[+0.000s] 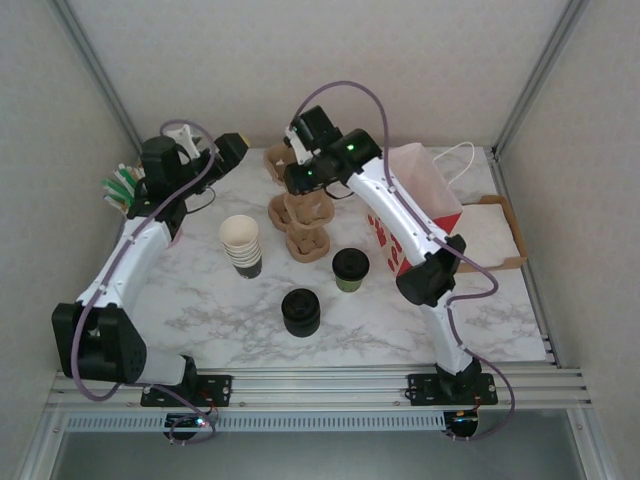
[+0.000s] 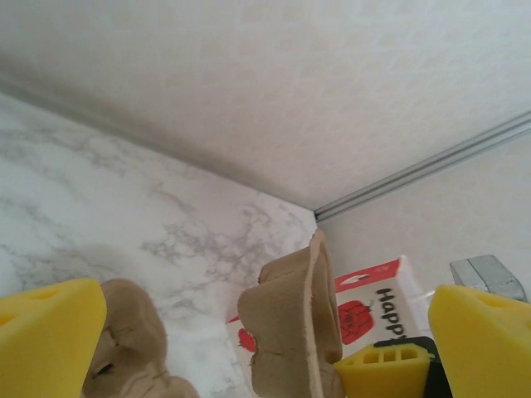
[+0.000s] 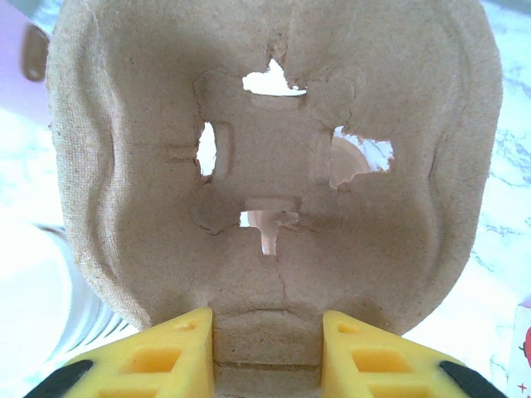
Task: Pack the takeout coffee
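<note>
**Pulp tray pinched by the right tool, coffee cup standing on the counter**

I take my bearings from the stack of pulp trays (image 1: 300,218) in the middle of the marble counter (image 1: 200,310). From my overhead view, the coffee cup (image 1: 350,268), greenish with a black lid, stands upright on the counter just to the right of the stack and a little nearer the arm bases. It is free of both tools.

On my right wrist camera, the right tool (image 3: 267,352) is pinching the narrow middle of a single pulp tray (image 3: 265,149). Its yellow fingers (image 3: 162,361) sit on either side of the bridge between the two cup wells. From above, that tray hangs over the far end of the stack, and I cannot tell whether the two touch.

The left tool (image 2: 265,332) is at the far left of the stack, spread wide and holding nothing. Its camera sees the held tray edge-on.

A stack of lidless cups (image 1: 242,245) stands just left of the tray stack. A pile of black lids (image 1: 300,312) sits nearer the bases than the stack. A red and white paper bag (image 1: 425,200) lies to the right of the stack.
</note>
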Motion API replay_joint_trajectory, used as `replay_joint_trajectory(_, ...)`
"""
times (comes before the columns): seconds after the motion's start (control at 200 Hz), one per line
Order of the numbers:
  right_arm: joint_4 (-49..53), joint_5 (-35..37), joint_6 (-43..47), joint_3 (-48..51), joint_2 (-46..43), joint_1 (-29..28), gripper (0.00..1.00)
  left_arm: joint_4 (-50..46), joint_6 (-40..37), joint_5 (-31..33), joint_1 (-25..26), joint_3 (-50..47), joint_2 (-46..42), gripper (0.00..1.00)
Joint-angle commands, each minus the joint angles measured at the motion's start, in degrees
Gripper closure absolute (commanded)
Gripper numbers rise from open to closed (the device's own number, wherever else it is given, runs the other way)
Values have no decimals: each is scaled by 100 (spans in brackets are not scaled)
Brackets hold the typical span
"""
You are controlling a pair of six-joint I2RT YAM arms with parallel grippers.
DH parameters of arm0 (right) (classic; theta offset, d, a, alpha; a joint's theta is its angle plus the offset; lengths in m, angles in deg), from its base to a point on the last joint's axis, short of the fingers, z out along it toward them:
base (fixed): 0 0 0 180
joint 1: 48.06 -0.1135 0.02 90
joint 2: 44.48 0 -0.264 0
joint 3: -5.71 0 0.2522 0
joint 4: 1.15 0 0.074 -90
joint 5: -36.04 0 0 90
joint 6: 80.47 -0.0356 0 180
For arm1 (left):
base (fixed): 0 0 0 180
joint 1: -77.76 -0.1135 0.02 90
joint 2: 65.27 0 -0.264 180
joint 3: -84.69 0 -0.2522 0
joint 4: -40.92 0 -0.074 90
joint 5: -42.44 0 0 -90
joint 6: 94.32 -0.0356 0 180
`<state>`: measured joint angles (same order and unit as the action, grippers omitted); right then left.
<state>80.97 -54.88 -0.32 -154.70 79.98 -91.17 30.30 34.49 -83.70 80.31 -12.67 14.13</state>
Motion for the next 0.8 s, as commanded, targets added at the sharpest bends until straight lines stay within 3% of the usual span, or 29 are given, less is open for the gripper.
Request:
replay_joint_trajectory(0.0, 140, -243, -62, 103, -467, 10, 68, -249, -109, 90, 92, 251, -281, 0)
replay_joint_trajectory(0.461, 104, -400, -123, 867, -2217, 7, 68, -568, -189, 381, 807, 602, -289, 0)
replay_joint_trajectory(0.796, 2, 94, -45, 1621, -3539, 195, 67, -657, -190, 589, 1291, 914, 4, 0)
